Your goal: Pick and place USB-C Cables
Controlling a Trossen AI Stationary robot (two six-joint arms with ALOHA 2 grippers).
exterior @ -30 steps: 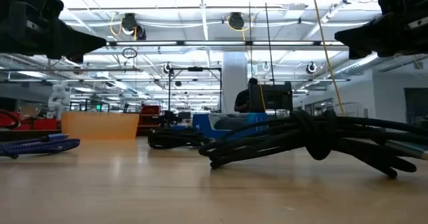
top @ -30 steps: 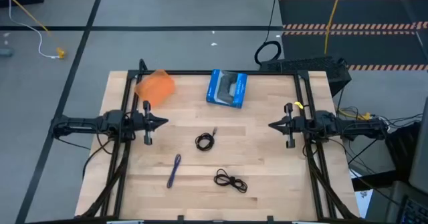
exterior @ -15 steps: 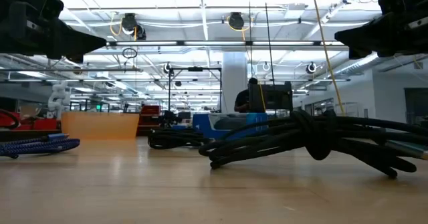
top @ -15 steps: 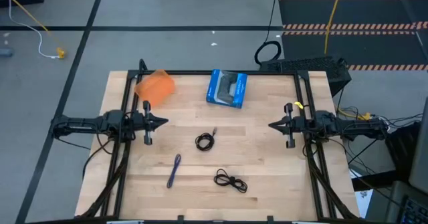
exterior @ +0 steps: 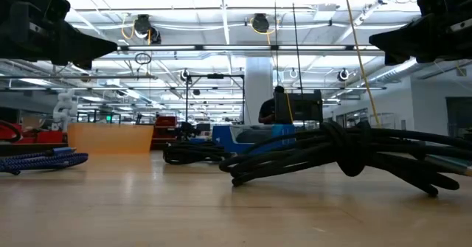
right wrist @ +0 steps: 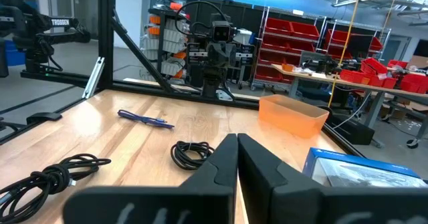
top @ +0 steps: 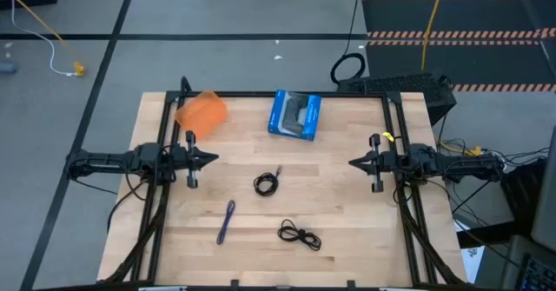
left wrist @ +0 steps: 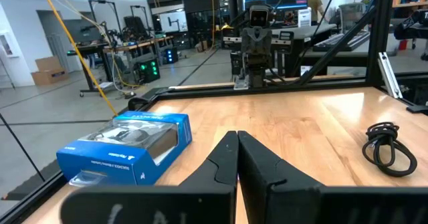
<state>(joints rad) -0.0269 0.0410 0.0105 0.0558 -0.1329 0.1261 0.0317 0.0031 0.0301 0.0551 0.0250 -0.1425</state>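
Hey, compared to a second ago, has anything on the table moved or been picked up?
Nothing visibly changed. The left gripper and right gripper stay shut and empty at the table's sides, and the two black cables and the blue-purple cable lie where they were.

We recorded three short thin USB-C cables lying flat on the light wooden tabletop, well apart from one another. One thin black cable, coiled into a small loose ring (top: 266, 183), lay near the centre. One thin black cable, in a looser elongated tangle (top: 300, 235), lay nearer the front edge. One blue-purple cable, bundled straight (top: 226, 221), lay front left.
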